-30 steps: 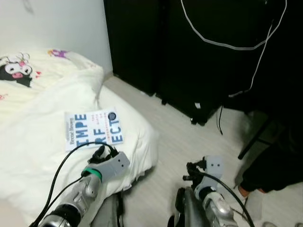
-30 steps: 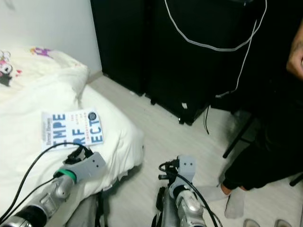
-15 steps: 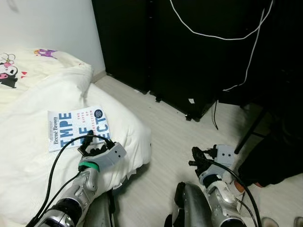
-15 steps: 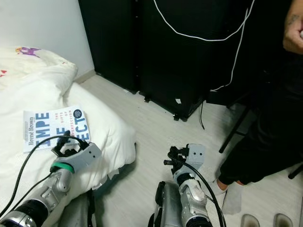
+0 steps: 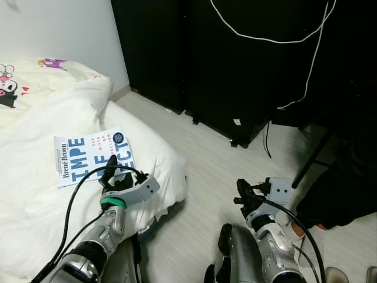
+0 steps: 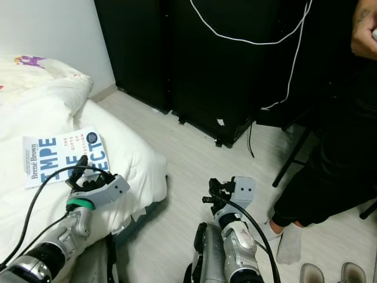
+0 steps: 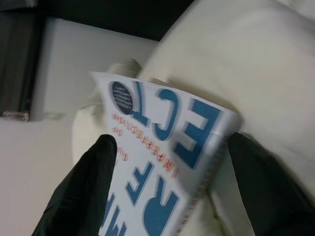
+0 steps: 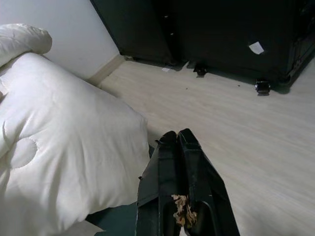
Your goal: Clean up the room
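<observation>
The left gripper (image 7: pixel 167 187) spreads wide around the near corner of the Brené Brown paperback (image 5: pixel 91 154), flat on the white duvet (image 5: pixel 35 194); its title is partly covered. The right gripper (image 8: pixel 179 142) hangs clenched over the floor (image 5: pixel 206 153), crumbs stuck to it.

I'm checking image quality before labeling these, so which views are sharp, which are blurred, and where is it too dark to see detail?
Left eye view: evenly lit and fairly sharp; the book title is readable, while the black cabinet is too dark for detail. Left wrist view: soft and out of focus, the close black fingers most of all. Right wrist view: duvet and floor clear, cabinet dark.
</observation>
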Tool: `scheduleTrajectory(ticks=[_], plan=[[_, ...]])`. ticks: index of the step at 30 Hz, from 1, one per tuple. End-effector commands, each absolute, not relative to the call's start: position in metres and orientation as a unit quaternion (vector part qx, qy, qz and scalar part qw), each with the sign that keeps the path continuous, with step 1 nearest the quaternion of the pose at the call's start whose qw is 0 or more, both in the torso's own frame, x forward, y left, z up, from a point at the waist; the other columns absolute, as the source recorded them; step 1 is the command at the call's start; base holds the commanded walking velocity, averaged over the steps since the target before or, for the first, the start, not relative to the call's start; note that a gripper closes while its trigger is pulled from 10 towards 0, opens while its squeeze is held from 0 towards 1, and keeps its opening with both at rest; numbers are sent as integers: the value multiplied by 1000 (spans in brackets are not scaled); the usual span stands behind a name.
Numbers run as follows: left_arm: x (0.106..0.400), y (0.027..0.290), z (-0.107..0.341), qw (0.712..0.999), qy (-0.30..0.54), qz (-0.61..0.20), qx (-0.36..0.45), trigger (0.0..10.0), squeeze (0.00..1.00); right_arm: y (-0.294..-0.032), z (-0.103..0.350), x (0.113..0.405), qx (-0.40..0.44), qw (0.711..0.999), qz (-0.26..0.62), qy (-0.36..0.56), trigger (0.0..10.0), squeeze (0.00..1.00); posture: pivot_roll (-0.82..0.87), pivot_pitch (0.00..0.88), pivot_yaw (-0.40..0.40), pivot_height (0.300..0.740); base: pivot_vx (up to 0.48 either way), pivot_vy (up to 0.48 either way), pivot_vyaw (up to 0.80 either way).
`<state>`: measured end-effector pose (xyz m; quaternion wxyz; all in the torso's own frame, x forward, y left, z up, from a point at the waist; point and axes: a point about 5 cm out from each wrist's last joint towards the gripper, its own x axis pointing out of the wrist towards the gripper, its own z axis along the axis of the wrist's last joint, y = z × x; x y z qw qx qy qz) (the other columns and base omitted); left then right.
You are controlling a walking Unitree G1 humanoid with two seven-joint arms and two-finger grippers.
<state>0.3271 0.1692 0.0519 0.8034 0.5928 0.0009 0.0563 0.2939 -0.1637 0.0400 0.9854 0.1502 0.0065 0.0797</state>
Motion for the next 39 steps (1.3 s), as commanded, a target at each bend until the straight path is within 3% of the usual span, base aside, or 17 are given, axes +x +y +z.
scheduleTrajectory(ticks=[1,3,4,6,7,10,12,14,15,18,27,32,34,39], plan=[[324,174,44,792,29,49,608,9412,0,-162,34,288,166,983,77,17,10000,0,63,157,41,540,0,0,0],[324,175,44,792,30,52,607,9412,0,-161,34,288,167,983,77,17,10000,0,63,157,41,540,0,0,0],[325,179,45,789,37,58,611,6667,0,-160,34,288,169,982,78,16,10000,0,59,164,44,540,0,0,0],[325,182,45,786,42,62,613,6667,0,-160,35,288,170,982,79,15,10000,0,59,164,44,540,0,0,0],[326,186,47,783,46,70,616,4941,0,-159,35,288,171,982,80,14,10000,0,56,167,45,540,0,0,0],[327,191,49,781,48,81,617,4941,0,-158,36,288,172,982,80,13,10000,0,52,170,44,540,0,0,0],[331,206,59,785,46,134,604,1490,0,-158,37,287,173,981,82,12,10000,0,40,176,34,540,0,0,0],[331,206,59,785,46,134,604,1490,0,-158,37,287,173,981,82,12,10000,0,40,176,34,540,0,0,0],[333,210,65,789,41,162,591,0,0,-159,37,286,172,981,83,13,10000,0,40,176,34,540,0,0,0],[340,212,78,797,20,199,570,0,0,-161,36,285,170,982,84,15,10000,0,38,180,29,540,0,0,0],[348,205,92,803,-15,208,558,0,0,-160,36,284,170,982,83,17,10000,0,38,181,31,540,0,0,0],[358,198,112,837,-50,224,497,0,0,-159,36,285,173,981,82,19,10000,0,51,185,29,540,0,0,0],[365,189,133,872,-88,226,425,0,0,-160,36,284,172,982,82,20,10000,0,55,183,27,540,0,0,0],[368,177,170,890,-162,229,359,0,0,-161,38,285,169,982,83,19,10000,0,58,182,21,540,0,0,0]])
